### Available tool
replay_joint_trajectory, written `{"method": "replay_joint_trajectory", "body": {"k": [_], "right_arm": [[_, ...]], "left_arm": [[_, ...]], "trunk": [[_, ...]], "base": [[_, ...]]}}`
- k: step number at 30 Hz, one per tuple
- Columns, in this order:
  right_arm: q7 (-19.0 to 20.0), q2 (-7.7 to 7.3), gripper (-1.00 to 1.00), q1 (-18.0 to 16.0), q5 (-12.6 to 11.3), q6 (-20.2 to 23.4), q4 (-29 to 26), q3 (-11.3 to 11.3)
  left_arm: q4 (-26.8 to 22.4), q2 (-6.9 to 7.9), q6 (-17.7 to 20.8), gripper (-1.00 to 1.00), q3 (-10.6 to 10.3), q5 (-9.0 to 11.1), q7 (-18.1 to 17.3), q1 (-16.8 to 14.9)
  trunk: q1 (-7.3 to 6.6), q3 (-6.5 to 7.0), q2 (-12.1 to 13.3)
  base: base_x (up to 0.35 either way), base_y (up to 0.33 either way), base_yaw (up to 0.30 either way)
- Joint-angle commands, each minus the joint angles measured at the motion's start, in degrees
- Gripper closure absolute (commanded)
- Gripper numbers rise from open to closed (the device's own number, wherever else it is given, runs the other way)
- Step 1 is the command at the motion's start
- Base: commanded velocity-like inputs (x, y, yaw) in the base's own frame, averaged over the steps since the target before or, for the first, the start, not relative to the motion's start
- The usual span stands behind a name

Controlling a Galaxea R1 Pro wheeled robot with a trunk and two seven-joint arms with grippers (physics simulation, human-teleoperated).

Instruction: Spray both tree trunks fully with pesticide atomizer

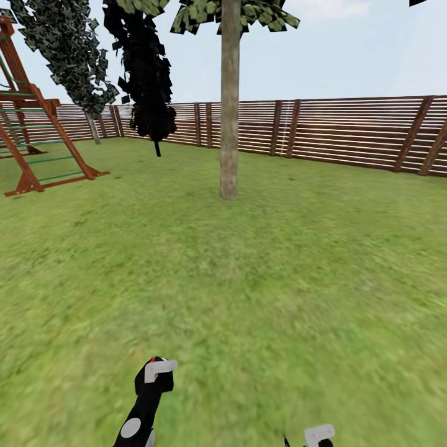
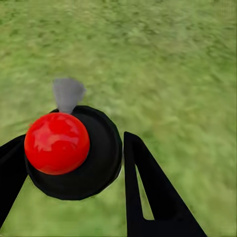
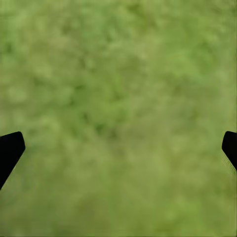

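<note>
Grass (image 1: 248,279) spreads across the head view up to a slatted wooden fence (image 1: 347,130). A pale grey-brown tree trunk (image 1: 229,105) stands upright in front of that fence; a black tree (image 1: 146,74) and a wooden play frame (image 1: 37,136) lie to its left. Nearest the camera, well short of the trunk, the left gripper (image 1: 155,379) carries a black object with a red spot.

In the left wrist view, the black fingers (image 2: 148,192) are closed around the pesticide atomizer (image 2: 74,153), a round black body with a red ball on top and a grey nozzle.

In the right wrist view, the right gripper (image 3: 118,148) is spread wide, holding nothing, over grass.
</note>
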Motion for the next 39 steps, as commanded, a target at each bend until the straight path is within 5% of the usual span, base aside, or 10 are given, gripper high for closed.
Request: {"method": "replay_joint_trajectory", "body": {"k": [1,39], "right_arm": [[0.0,0.01,-1.0,0.0,0.0,0.0,0.0,0.0],[0.0,0.02,-1.0,0.0,0.0,0.0,0.0,0.0]], "left_arm": [[0.0,0.0,0.0,1.0,0.0,0.0,0.0,0.0],[0.0,-0.09,0.0,1.0,0.0,0.1,-0.1,0.0]], "trunk": [[0.0,0.0,0.0],[0.0,0.0,0.0]], "base": [[0.338,0.099,0.0],[0.338,0.099,0.0]]}}
